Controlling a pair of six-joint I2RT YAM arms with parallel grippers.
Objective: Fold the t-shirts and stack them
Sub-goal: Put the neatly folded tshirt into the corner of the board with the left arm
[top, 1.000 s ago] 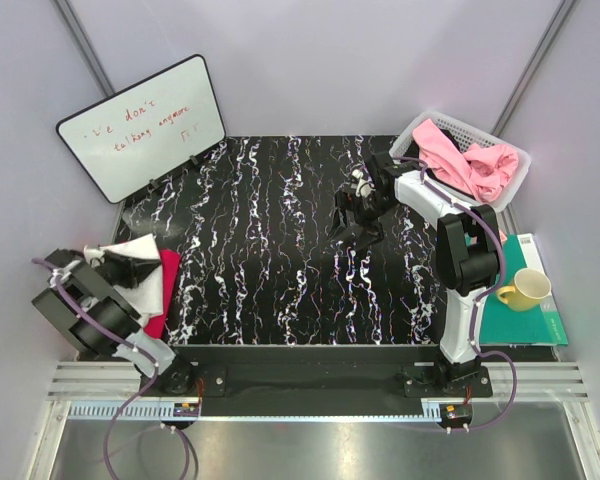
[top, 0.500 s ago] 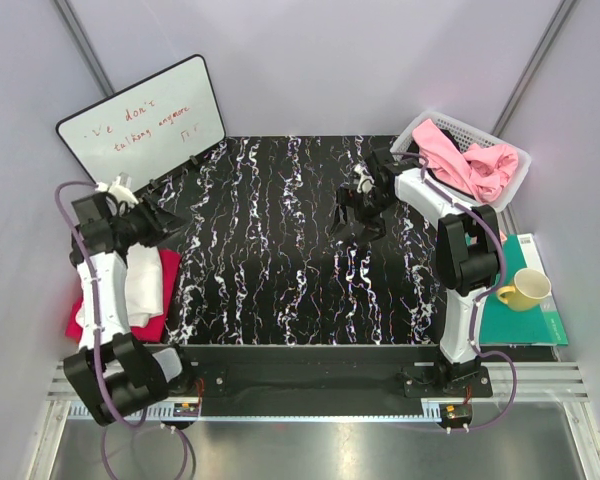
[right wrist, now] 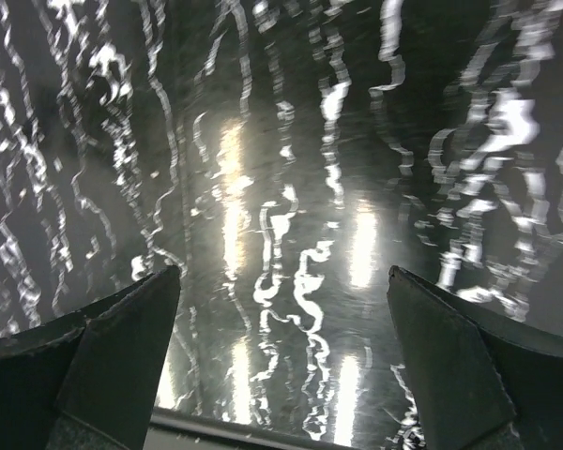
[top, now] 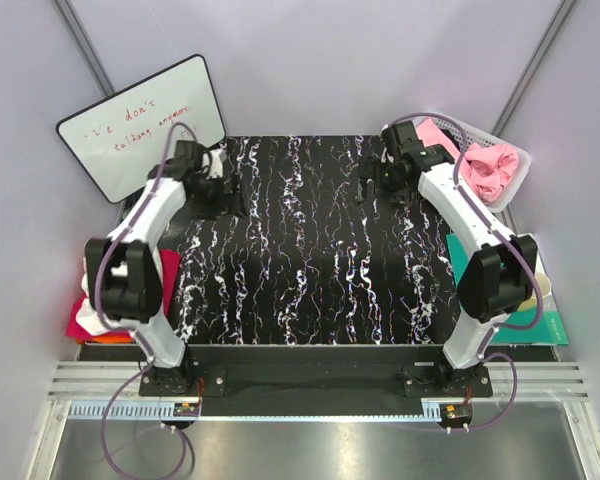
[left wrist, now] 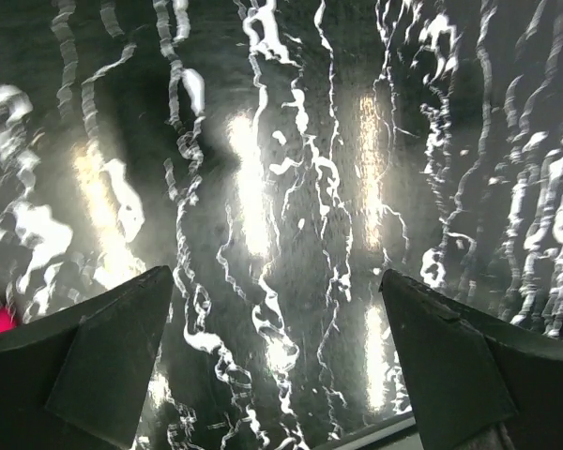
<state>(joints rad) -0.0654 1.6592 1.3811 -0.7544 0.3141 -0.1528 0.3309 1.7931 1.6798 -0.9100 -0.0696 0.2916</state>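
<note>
Over the far half of the black marbled surface [top: 300,270], both arms stretched out. In the white mesh basket [top: 523,158] at far right, crumpled pink t-shirts [top: 488,168]. Off the left edge, a magenta-red t-shirt [top: 80,322], seemingly already stacked. Left tool [left wrist: 277,347] and right tool [right wrist: 281,356]: spread wide, holding nothing. Likely risks when reaching for the pink cloth: snagging the basket mesh with a finger, dragging two tangled shirts out together, or tipping the basket.
</note>
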